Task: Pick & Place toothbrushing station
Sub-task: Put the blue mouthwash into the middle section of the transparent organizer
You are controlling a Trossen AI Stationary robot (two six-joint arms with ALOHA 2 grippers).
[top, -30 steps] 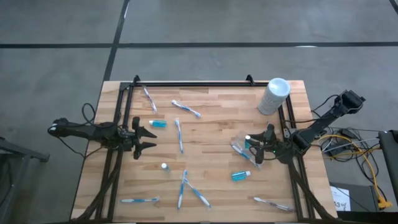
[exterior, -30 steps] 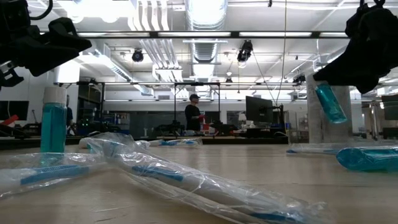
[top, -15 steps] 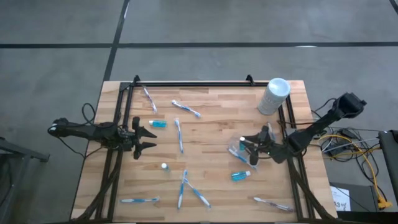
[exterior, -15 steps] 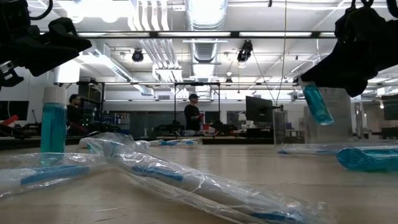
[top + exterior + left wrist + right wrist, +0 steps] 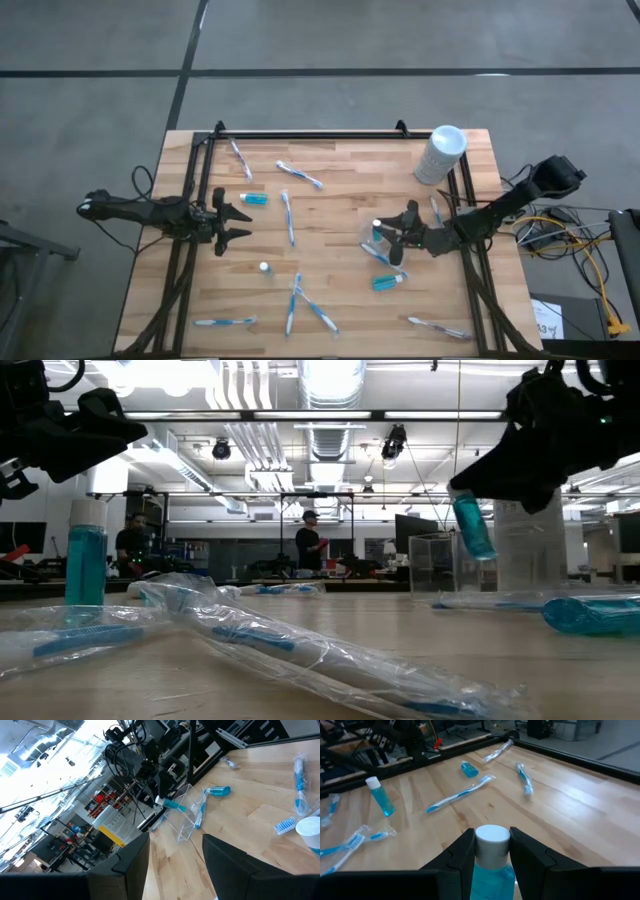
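Right gripper (image 5: 388,235) holds a blue white-capped tube (image 5: 377,233) clamped above the clear box (image 5: 378,246), below the white cylinder (image 5: 441,153), while the left gripper (image 5: 240,222), jaws apart, waits far across.

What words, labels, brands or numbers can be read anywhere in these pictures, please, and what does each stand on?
None can be read.
Held blue tube: no legible print.
White cylinder: surface shows no text.
Yellow strip in the room: any marking too blurred to read.
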